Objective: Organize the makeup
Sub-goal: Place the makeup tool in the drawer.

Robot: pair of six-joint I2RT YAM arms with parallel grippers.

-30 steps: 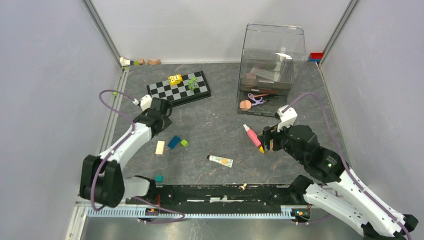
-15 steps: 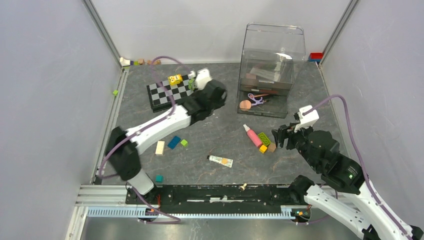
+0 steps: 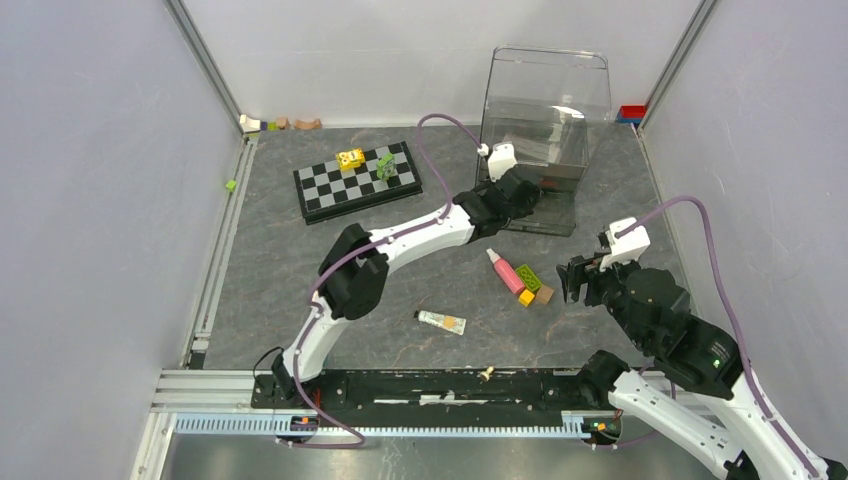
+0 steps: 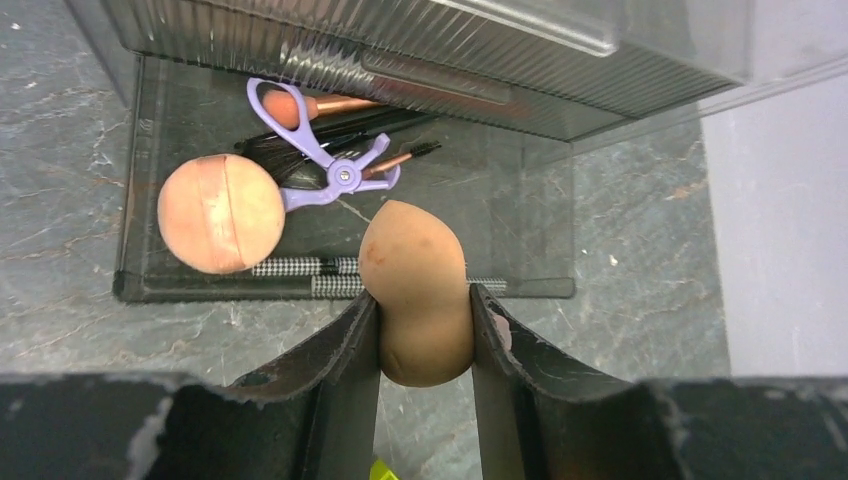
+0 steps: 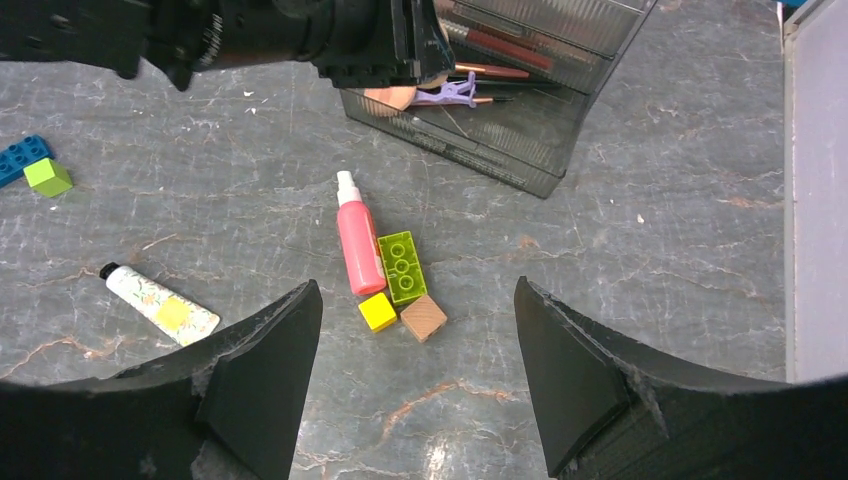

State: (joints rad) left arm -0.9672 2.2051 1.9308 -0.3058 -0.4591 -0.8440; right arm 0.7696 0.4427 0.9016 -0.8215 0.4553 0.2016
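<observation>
My left gripper [image 3: 520, 192] reaches to the front of the clear organizer [image 3: 545, 110] and is shut on a peach egg-shaped sponge [image 4: 415, 290]. The sponge hangs over the near edge of the organizer's open tray [image 4: 540, 230]. In the tray lie a round peach sponge [image 4: 221, 213], a purple curler [image 4: 325, 160] and thin brushes [image 4: 400, 160]. A pink tube [image 5: 358, 240] and a cream tube [image 5: 160, 300] lie on the table. My right gripper [image 5: 415, 285] hovers open to the right of the pink tube [image 3: 506, 271], holding nothing.
A green brick [image 5: 402, 265], a yellow cube [image 5: 378, 311] and a wooden cube [image 5: 424, 317] sit against the pink tube. The chessboard [image 3: 357, 182] with two toys lies at the back left. Blue and green blocks [image 5: 20, 160] lie left of the cream tube.
My left arm has swung from the table's left side across to the organizer's tray. My right gripper has drawn back to the right, away from the pink tube.
</observation>
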